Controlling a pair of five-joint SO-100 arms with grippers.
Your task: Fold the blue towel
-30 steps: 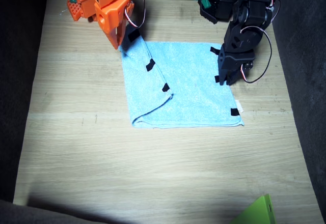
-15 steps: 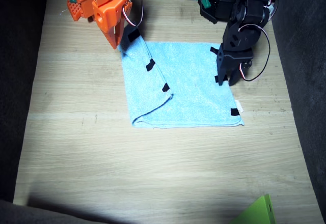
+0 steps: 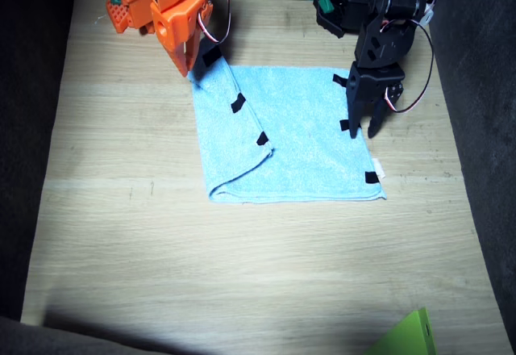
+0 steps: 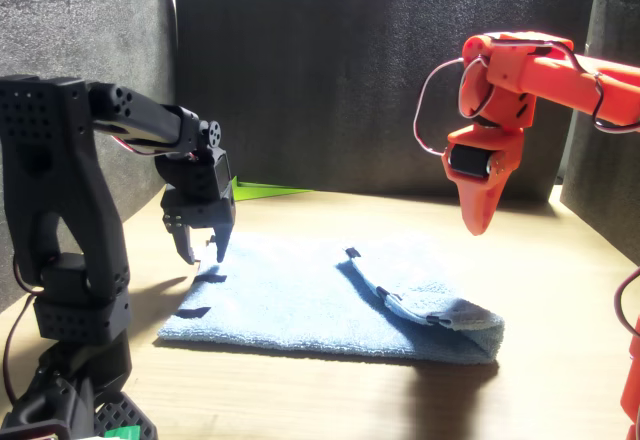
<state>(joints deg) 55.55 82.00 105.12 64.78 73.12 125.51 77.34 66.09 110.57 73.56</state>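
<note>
A blue towel lies flat on the wooden bench, roughly at its middle and towards the far side where the two arms stand. One short side of the towel is already turned over onto itself, forming a narrow folded flap with black tape marks showing along it; the rest is a single spread layer. Compared with a second ago, the black left arm has lifted slightly and swung its left tool a little along the towel's unfolded short edge, so it now hangs just above that edge near a tape mark rather than down at the cloth. In the front view the left tool has its jaws slightly spread with nothing between them, clear of the towel surface. The orange right arm has barely shifted; its right tool hovers just above the far corner of the folded flap, and in the front view the right tool hangs well above the cloth, its jaws looking pressed together and empty. The towel itself has not moved. This suggests the first fold is set down and released, and the left arm is likely lining up to take hold of the opposite edge for the next fold. A bright green pointed piece sits at the near bench edge, well apart.
</note>
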